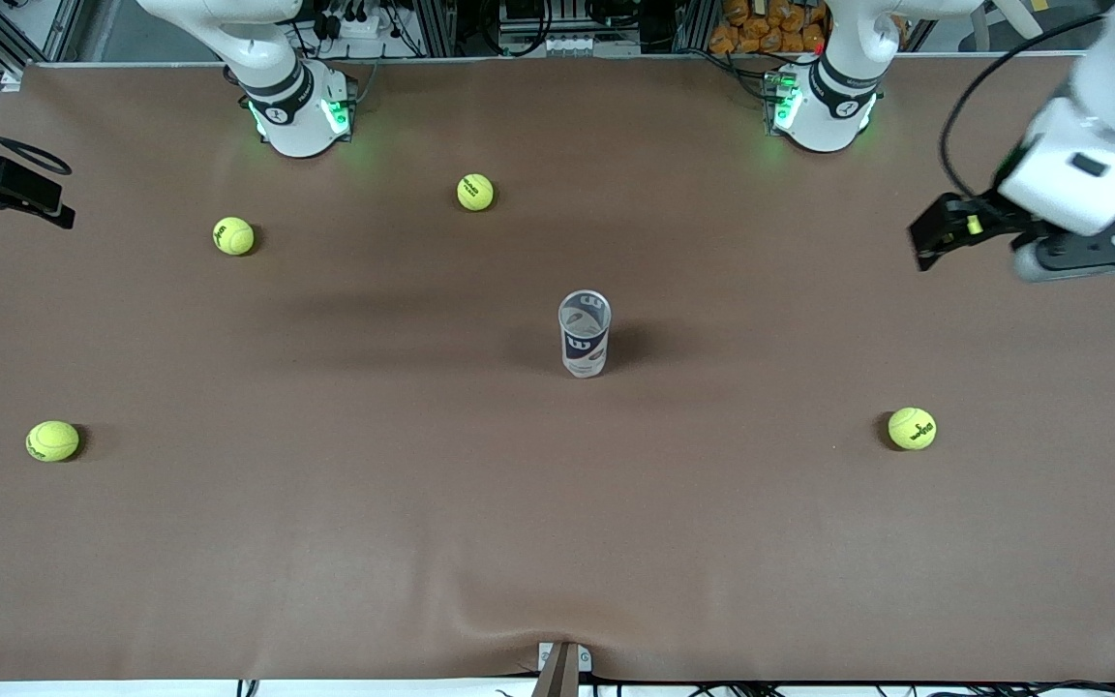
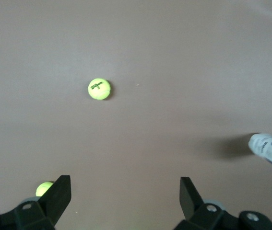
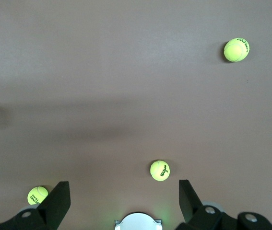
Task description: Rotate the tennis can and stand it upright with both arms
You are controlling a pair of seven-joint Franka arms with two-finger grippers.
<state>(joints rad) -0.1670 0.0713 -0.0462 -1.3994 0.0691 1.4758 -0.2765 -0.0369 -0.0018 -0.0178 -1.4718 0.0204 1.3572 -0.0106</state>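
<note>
The tennis can (image 1: 584, 334) stands upright in the middle of the table, open silver rim up, with the dark-blue and white W label on its side. One end of it shows at the edge of the left wrist view (image 2: 270, 149). My left gripper (image 1: 930, 242) hangs in the air over the left arm's end of the table, apart from the can. It is open and empty in its own view (image 2: 124, 196). My right gripper (image 3: 124, 201) is open and empty, high over the table by the right arm's base (image 3: 138, 223). It is at the left edge of the front view.
Yellow-green tennis balls lie on the brown table: two near the right arm's base (image 1: 475, 192) (image 1: 233, 235), one nearer the front camera at that end (image 1: 52, 440), two toward the left arm's end (image 1: 912, 428). The black device (image 1: 6, 189) at the table's edge is my right gripper.
</note>
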